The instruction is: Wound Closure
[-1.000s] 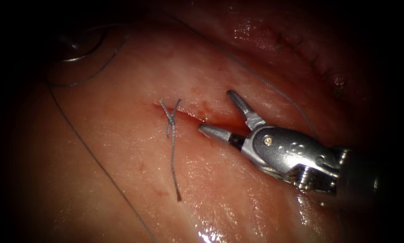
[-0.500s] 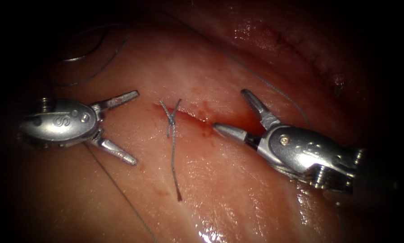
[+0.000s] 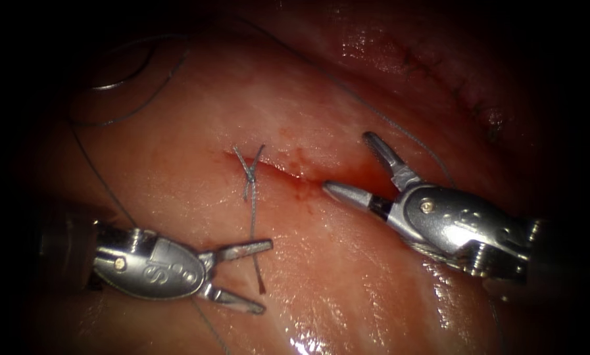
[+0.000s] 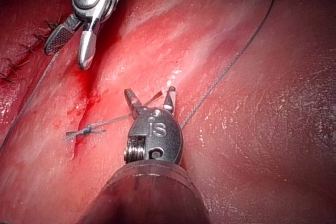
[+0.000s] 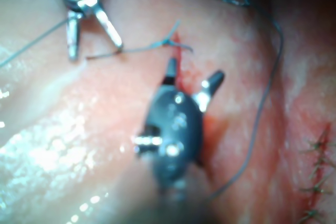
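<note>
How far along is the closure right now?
Done: one knot sits at the cut's left end, its tail lying below. In hand: nothing; the left tool has open jaws astride the tail, the right tool is open over the cut. Left: the cut right of the knot gapes. The needle lies on the tissue, upper left.

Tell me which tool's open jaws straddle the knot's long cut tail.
The left tool: its open jaws sit either side of the long tail below the knot. The right tool, also open, sits empty over the cut.

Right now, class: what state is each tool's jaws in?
Left tool: open, holding nothing, astride the knot's thread tail.
Right tool: open, holding nothing.
</note>
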Controlling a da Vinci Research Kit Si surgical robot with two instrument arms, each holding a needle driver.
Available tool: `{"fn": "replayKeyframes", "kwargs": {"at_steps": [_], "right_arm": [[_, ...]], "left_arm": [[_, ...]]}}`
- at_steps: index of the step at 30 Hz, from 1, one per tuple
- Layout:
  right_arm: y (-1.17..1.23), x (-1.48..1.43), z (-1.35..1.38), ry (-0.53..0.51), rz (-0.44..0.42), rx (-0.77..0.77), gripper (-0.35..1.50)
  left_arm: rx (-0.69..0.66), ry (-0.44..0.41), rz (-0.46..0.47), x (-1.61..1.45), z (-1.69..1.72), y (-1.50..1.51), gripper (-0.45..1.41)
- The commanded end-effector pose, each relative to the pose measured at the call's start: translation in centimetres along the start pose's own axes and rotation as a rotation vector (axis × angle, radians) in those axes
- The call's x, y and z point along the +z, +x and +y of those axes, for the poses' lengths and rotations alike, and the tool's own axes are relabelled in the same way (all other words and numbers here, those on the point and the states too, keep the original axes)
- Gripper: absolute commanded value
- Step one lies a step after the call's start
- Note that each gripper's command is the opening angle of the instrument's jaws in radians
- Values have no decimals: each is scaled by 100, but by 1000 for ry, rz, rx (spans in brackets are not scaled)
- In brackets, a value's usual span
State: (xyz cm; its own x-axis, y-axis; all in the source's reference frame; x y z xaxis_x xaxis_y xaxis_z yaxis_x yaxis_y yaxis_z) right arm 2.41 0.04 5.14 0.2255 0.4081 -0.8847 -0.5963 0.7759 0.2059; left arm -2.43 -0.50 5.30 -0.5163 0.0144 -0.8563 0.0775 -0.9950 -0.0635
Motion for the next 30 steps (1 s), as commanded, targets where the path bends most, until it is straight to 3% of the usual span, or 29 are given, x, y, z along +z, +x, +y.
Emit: {"fn": "replayKeyframes", "kwargs": {"at_steps": [1,18,23,26,30], "right_arm": [[-6,5,-7,2,1,2,116],[-5,6,-13,2,2,7,116],[-5,6,-14,2,2,7,118],[-5,5,-14,2,2,12,118],[-5,5,-14,2,2,12,118]], "left_arm": [[-3,-11,-5,7,6,-3,32],[14,-21,-28,23,2,-9,25],[16,-22,-26,24,0,-12,-1],[16,-25,-24,23,0,-11,-45],[27,-34,-15,16,0,-11,-45]]}}
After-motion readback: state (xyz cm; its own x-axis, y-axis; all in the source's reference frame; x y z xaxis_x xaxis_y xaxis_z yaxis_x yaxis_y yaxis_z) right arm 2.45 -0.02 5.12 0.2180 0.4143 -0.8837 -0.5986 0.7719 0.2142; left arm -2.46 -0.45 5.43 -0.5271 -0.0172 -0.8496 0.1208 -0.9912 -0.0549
